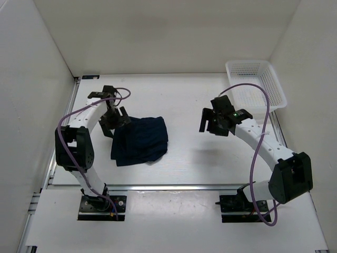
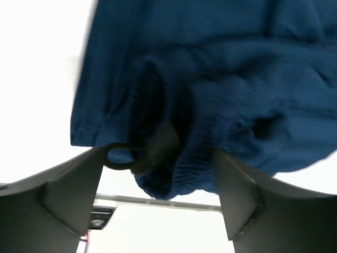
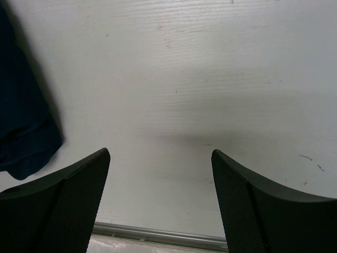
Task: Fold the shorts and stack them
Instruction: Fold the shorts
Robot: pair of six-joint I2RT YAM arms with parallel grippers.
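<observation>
One pair of shorts [image 1: 141, 139] lies bunched on the table [image 1: 200, 158], left of centre. They look light, limp and likely to slump. The left gripper [image 2: 158, 158] gapes at the gathered waistband, probably the firmest hold. The right gripper [image 3: 160, 153] hangs spread and empty, well apart.

Open table [image 1: 192, 158] runs from the shorts [image 1: 141, 140] near the left edge to the basket [image 1: 274, 87] blocking the far-right corner.
</observation>
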